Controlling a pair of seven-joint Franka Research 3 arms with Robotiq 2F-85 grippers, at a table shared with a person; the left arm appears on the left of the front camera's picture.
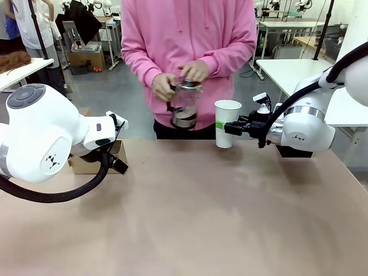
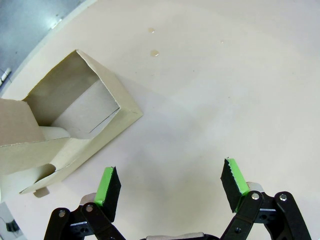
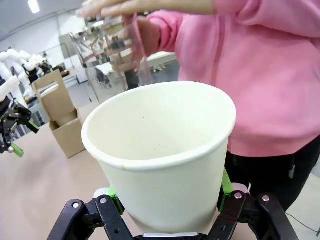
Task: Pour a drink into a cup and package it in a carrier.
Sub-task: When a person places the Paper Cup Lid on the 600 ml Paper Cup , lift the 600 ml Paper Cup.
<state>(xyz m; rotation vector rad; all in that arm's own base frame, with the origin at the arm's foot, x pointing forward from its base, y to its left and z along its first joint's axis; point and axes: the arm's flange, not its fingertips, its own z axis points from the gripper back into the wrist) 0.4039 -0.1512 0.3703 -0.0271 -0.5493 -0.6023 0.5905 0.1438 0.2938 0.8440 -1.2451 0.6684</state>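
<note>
Pouring step: right claw [image 1: 229,127] grips the empty cup [image 1: 227,113] at the bench's [image 1: 190,207] far edge; left claw [image 2: 170,186] open beside the carrier [image 2: 65,135]. Next, hold the cup steady under the press [image 1: 185,107].

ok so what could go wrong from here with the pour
1. The person holds the press beside the cup, not over it, so a pour started there could hit the table.
2. The right gripper pinches the cup's paper wall; added weight may make it buckle or slip.
3. The carrier sits across the table by the open left gripper, so a lidless full cup could slosh on the way.
</note>
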